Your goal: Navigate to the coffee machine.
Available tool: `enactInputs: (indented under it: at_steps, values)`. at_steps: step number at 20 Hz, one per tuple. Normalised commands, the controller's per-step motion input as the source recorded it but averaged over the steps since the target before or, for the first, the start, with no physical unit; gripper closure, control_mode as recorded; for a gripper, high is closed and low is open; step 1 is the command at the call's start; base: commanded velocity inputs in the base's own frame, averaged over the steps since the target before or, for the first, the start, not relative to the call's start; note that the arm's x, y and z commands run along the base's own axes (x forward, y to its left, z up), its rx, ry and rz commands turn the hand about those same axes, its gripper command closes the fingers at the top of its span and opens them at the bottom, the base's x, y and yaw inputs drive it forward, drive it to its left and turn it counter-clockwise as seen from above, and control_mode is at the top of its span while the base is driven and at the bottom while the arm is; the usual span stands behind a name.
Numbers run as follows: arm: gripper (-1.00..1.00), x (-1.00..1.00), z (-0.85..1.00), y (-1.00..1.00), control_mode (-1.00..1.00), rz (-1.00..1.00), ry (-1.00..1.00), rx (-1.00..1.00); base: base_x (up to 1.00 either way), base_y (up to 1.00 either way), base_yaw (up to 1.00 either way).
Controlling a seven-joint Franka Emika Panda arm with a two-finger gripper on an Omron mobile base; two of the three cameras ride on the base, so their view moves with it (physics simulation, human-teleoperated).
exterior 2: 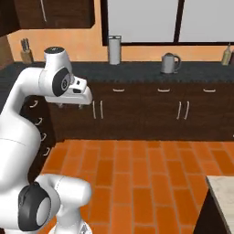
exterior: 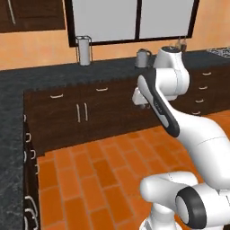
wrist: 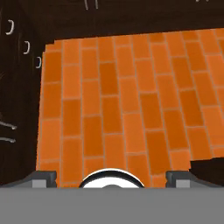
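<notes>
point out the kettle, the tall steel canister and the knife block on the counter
kettle point(exterior 2: 169, 63), right base view, middle of its body
tall steel canister point(exterior 2: 114, 50), right base view, middle of its side
knife block point(exterior 2: 26, 55), right base view, its wooden body

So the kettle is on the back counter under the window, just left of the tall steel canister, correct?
Not quite. The kettle is on the back counter under the window, but it stands to the right of the tall steel canister, not the left, with a stretch of bare counter between them. The right base view shows this plainly, and the left base view agrees.
</notes>
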Motion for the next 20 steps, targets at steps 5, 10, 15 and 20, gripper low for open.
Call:
enactInputs:
  at_steps: [5,10,15,20]
  values:
    - [-1.00,0.00,0.00,0.00,1.00,0.00,0.00,0.00,0.99,0.04,-0.65]
    - [-1.00,0.00,0.00,0.00,1.00,0.00,0.00,0.00,0.89,0.60,-0.70]
    - [-1.00,0.00,0.00,0.00,1.00,0.00,0.00,0.00,0.96,0.63,-0.68]
    - [-1.00,0.00,0.00,0.00,1.00,0.00,0.00,0.00,1.00,0.54,-0.62]
